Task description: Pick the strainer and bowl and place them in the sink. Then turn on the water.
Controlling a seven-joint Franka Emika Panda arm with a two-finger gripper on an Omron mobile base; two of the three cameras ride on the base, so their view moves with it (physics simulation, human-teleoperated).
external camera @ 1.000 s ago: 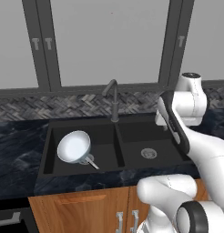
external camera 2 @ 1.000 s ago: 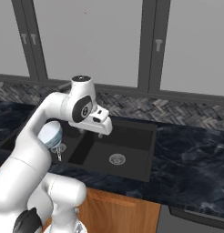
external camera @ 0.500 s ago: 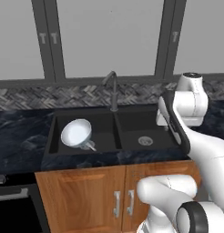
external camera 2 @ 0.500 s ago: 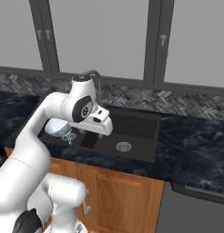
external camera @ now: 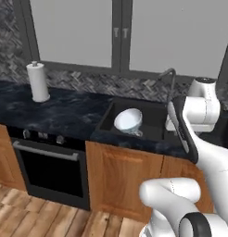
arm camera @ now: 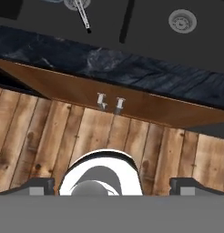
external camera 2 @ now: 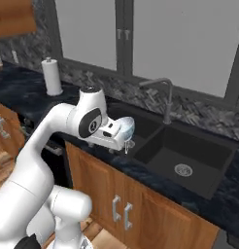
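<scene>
In the left basin of the sink (external camera: 155, 132), the bowl (external camera: 128, 120) already rests.
The gripper (arm camera: 112, 185) hangs back over the cabinet front, fingers apart and empty; by my reading, a left turn of the base comes next, away from the faucet.

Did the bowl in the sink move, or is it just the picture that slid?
No. The bowl sits in the sink's left basin, left of the faucet, just as before. The whole picture shifted because the base drove.
</scene>
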